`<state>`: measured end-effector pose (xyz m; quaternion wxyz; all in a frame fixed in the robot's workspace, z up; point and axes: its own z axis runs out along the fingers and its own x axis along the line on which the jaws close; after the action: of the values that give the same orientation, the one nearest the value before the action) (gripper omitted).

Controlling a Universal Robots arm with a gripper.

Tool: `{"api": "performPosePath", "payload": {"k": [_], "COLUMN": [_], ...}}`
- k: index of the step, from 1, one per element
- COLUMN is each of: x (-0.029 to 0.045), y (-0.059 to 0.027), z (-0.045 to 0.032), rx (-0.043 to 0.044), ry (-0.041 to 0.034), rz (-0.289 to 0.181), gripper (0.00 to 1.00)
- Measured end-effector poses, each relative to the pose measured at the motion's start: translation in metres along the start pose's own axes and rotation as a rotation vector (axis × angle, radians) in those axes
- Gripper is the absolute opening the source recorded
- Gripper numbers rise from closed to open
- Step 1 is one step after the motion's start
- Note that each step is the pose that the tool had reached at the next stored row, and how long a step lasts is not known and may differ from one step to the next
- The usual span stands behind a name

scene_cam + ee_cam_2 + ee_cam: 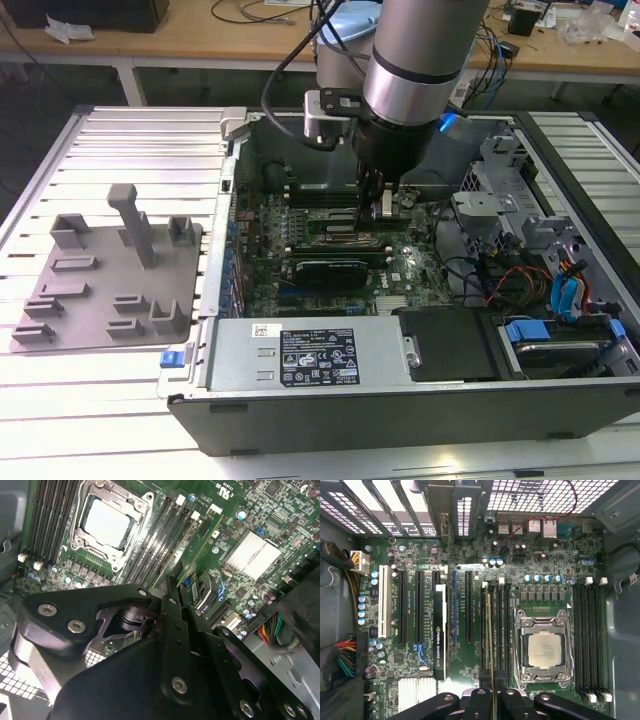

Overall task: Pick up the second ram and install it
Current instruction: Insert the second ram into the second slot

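The second ram (pixel 489 630) shows edge-on as a thin green strip, lying along the black memory slots (pixel 501 630) beside the CPU socket (pixel 544 650). My gripper (pixel 491 692) is shut on the middle of it, a black finger (pixel 476 705) on each side. In the second wrist view the ram (pixel 200 547) runs out from the gripper (pixel 181 594) over the slots next to the socket (pixel 107 522). I cannot tell whether it sits in a slot or hovers just above. In the exterior view the gripper (pixel 382 205) reaches down into the open computer case (pixel 400 400).
A grey plastic tray (pixel 105 285) with blocks lies at the exterior view's left of the case. Inside the case are a graphics card (pixel 439 630), more memory slots (pixel 590 640) on the socket's other side, a heatsink (pixel 252 555), cable bundles (pixel 520 285) and the power supply (pixel 310 355).
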<state>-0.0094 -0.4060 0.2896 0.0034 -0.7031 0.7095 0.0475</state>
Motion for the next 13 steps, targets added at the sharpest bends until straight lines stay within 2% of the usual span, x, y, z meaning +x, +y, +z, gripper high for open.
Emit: {"api": "performPosePath", "payload": {"k": [8, 13], "x": [-0.0094, -0.0185], "y": [0.0019, 0.0039], "z": [0.0033, 0.0056], "rx": [0.0000, 0.0000], "ry": [0.0000, 0.0001], "rz": [0.000, 0.000], "gripper": [0.11, 0.11]}}
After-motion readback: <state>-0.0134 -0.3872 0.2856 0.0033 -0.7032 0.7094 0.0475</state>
